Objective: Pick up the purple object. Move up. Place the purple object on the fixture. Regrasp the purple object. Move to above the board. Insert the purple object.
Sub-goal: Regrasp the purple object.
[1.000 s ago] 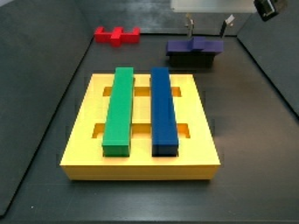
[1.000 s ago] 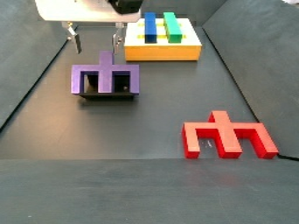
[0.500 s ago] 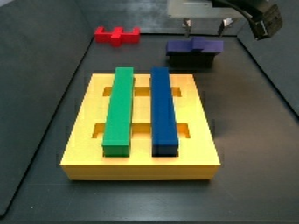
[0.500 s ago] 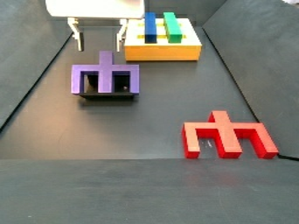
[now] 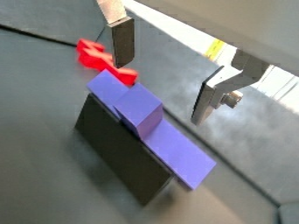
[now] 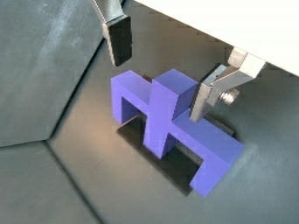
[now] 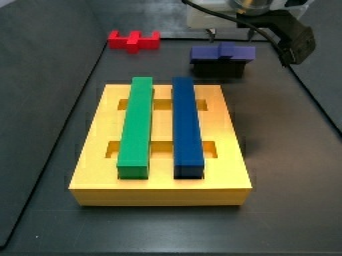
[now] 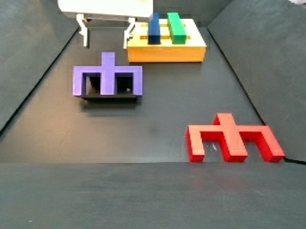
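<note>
Claw spread wide, empty; purple object below it, resting on fixture.

One purple object, one red block, one hand above

the purple object is matte violet on the black fixture. the board is yellow, bearing a green bar and a blue bar. a red block lies on the dark grey floor. the gripper above has silver fingers with dark pads.
</note>
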